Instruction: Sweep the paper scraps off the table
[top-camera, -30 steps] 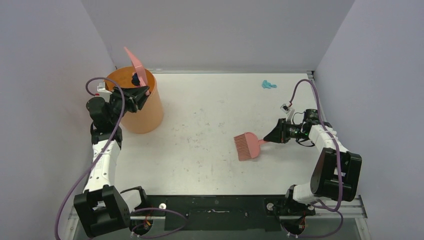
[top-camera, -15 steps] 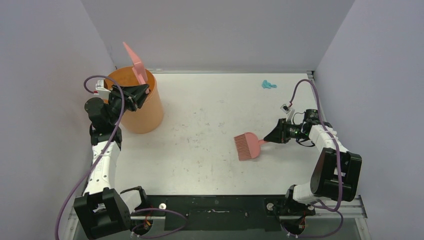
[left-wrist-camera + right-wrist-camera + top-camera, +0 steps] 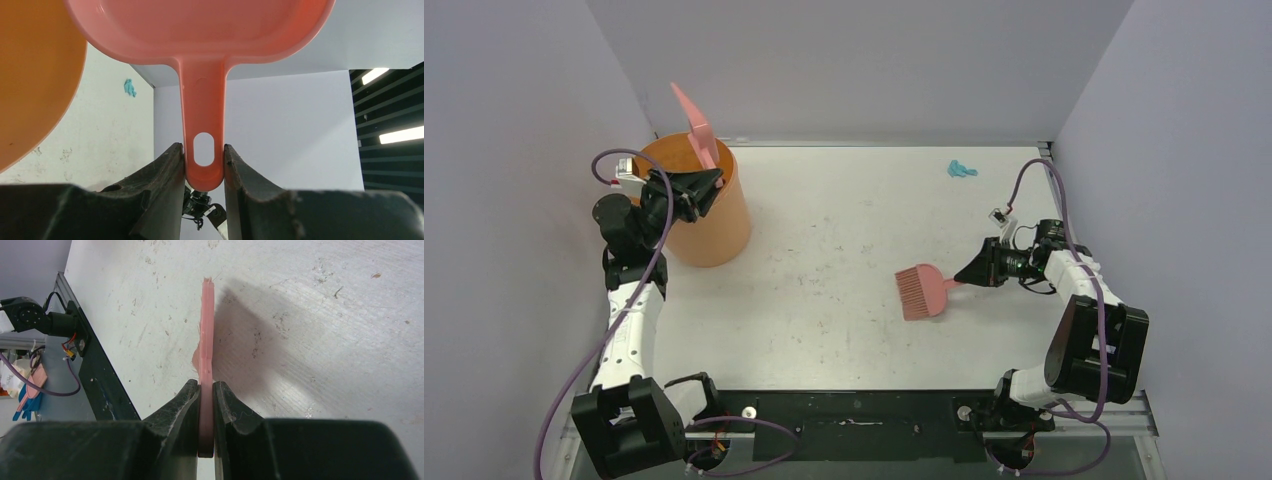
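One teal paper scrap [image 3: 961,168] lies at the far right of the white table [image 3: 824,330]; it also shows in the left wrist view [image 3: 130,88]. My left gripper [image 3: 709,183] is shut on the handle of the pink dustpan [image 3: 694,125], which is tipped steeply upright over the orange bucket [image 3: 709,220]. In the left wrist view the jaws [image 3: 203,165] clamp the dustpan [image 3: 200,30] handle, and the pan looks empty. My right gripper [image 3: 971,274] is shut on the handle of the pink brush [image 3: 919,292], whose bristles hover just above the table mid-right. It shows edge-on in the right wrist view [image 3: 206,325], between the fingers [image 3: 206,395].
The orange bucket stands at the far left corner, and its wall shows in the left wrist view [image 3: 30,75]. Grey walls enclose the table on three sides. A black base rail [image 3: 854,412] runs along the near edge.
A dark scrap seen at the dustpan's lower edge over the bucket a second ago no longer shows. The dustpan has tipped slightly more upright. The brush and right gripper have shifted a little right.
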You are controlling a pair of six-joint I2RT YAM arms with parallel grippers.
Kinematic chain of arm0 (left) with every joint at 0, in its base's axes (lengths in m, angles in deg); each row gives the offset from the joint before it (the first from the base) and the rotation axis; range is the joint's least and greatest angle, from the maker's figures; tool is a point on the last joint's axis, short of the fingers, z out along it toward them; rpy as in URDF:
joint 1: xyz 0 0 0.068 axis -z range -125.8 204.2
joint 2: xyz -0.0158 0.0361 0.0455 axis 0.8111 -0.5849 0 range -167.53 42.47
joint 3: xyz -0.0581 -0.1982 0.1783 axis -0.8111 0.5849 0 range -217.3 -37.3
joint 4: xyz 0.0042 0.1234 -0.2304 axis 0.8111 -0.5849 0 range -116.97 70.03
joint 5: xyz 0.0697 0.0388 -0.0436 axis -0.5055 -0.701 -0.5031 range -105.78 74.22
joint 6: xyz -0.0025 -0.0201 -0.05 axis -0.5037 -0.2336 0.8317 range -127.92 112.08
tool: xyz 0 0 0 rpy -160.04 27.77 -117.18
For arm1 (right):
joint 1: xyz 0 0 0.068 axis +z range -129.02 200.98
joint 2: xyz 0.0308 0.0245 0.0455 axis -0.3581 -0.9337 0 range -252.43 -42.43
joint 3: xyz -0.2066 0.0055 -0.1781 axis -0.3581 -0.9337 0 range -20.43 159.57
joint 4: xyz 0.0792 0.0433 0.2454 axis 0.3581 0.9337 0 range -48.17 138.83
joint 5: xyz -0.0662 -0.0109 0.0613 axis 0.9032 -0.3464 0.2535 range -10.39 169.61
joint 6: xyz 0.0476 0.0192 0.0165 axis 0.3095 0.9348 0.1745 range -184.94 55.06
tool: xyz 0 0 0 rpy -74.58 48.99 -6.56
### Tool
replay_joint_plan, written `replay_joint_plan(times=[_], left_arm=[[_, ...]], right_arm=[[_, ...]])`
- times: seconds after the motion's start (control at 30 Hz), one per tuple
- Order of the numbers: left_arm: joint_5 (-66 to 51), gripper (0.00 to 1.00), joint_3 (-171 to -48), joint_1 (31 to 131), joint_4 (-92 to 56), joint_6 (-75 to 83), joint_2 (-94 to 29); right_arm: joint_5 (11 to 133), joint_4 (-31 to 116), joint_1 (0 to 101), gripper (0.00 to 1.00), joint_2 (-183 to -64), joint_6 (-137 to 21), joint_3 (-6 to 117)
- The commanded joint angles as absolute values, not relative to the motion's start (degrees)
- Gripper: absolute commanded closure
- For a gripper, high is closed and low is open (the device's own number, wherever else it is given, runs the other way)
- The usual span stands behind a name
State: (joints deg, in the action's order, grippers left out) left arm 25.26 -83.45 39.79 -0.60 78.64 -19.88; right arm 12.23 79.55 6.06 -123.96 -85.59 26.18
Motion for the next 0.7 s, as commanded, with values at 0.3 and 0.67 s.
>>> replay_joint_plan(times=[0.3,0.67], left_arm=[[16.4,1.0,-100.27,58.03,-28.59,46.69,-17.32],[-2.99,1.0,-100.94,83.93,-59.37,16.5,-20.85]], right_arm=[[9.49,78.95,4.64,0.95,-122.66,-88.14,28.27],[22.04,86.18,4.55,0.95,-127.79,-89.06,57.26]])
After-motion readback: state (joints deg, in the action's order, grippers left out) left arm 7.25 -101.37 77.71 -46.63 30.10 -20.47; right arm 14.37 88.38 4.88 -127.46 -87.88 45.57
